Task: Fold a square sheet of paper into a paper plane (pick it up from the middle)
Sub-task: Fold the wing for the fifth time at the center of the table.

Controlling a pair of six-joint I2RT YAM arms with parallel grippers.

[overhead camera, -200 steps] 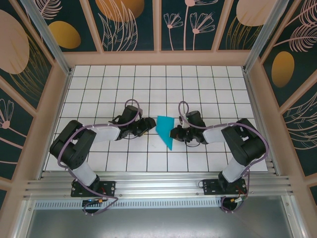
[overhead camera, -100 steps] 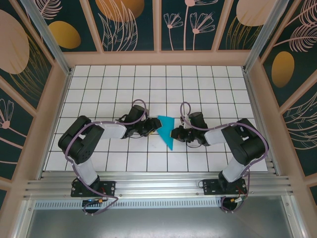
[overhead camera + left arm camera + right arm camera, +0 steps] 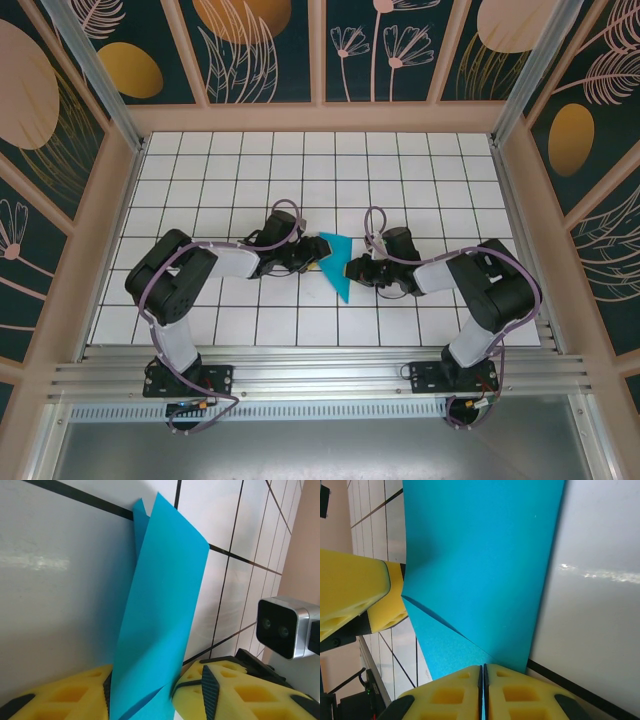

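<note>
paper [image 3: 480,555]: matt, smooth | table [image 3: 55,580]: glossy tiles | right pincer pads [image 3: 520,695]: black ribbed rubber

Bright, even light, with soft glare streaking the white tiles [image 3: 600,575].

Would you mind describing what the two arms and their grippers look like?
Both the left arm and the right arm have black joints with pale grey-white links, and a lilac cable loops along each. The left gripper and the right gripper are black with yellow fingers that have moulded recesses and black ribbed strips.
</note>
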